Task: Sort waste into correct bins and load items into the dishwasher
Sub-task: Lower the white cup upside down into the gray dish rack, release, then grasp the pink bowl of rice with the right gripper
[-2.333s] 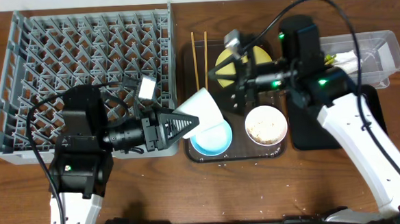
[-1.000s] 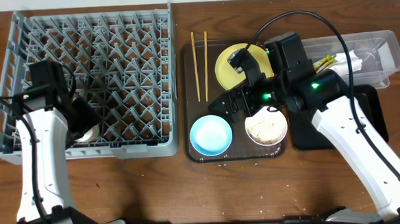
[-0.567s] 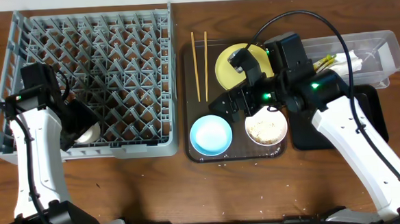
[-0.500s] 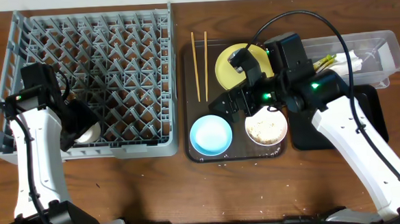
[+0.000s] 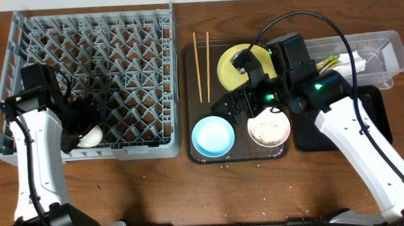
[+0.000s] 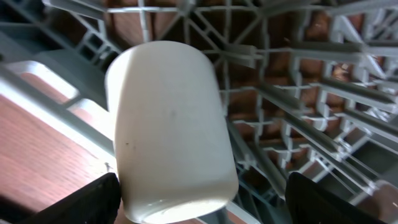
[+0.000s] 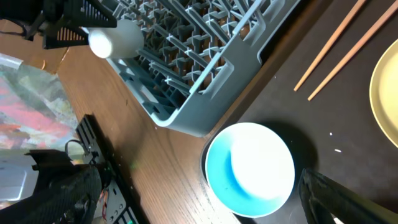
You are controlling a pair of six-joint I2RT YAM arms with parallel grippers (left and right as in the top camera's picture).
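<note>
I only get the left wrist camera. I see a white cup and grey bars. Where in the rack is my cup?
Observer: Overhead shows the small white cup at the middle of the near side of the dish rack, by its front wall.
Operator: What's not loaded yet?
Observer: On the brown tray sit a light-blue bowl, a white bowl with rice scraps, a yellow plate and two chopsticks.
Operator: Where's the other arm?
Observer: The right claw hovers over that tray, between the plate and the bowls.
</note>
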